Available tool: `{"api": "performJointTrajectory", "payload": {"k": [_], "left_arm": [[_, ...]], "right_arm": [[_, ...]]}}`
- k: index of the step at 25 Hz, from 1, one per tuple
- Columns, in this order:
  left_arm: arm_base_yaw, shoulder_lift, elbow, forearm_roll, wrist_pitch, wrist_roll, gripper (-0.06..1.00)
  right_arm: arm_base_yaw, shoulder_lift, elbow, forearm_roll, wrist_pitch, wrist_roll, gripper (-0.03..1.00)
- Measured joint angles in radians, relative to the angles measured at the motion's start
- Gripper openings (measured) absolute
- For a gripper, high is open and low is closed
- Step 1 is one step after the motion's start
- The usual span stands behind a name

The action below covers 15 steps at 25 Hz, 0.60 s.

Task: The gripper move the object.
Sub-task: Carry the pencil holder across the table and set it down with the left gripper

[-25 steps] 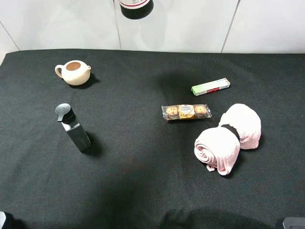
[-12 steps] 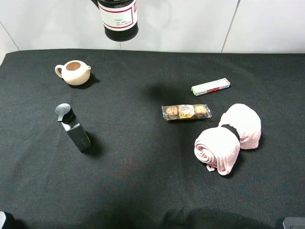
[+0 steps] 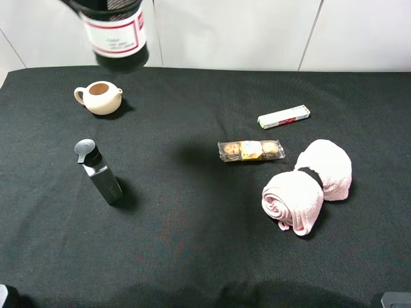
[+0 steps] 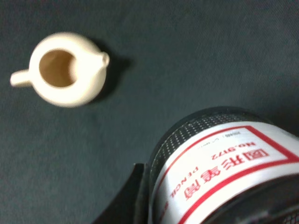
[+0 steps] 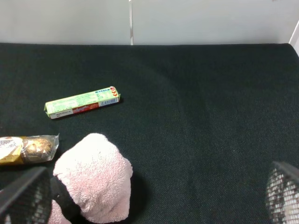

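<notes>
The black wire-mesh pen cup (image 3: 115,35) with its red-edged white label hangs in the air at the upper left of the exterior view, above and just right of the cream teapot (image 3: 99,97). In the left wrist view the cup (image 4: 224,168) fills the near corner, and one black finger (image 4: 132,193) of my left gripper lies against its side. The other finger is hidden behind the cup. The teapot (image 4: 63,70) sits on the cloth below. My right gripper (image 5: 154,205) is open and empty, high over the right side of the table.
A dark grey square bottle (image 3: 99,172) stands at the left. A chocolate pack (image 3: 250,151), a green stick pack (image 3: 284,117) and a rolled pink towel (image 3: 308,185) lie at the right. The table is covered by a black cloth (image 3: 192,224) and backed by a white wall.
The pen cup has moved left and come further into the exterior view, from top centre to above the teapot. Its shadow on the cloth has shifted left and down.
</notes>
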Motion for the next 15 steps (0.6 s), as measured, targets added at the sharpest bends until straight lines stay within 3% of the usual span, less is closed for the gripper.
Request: {"api": "performJointTrajectory", "payload": {"k": [15], "left_arm": [[0.034,-0.395,0.477,0.027,-0.002,-0.086,0.17]], "right_arm": [[0.0,0.0,0.0,0.0,0.0,0.0,0.69]]}}
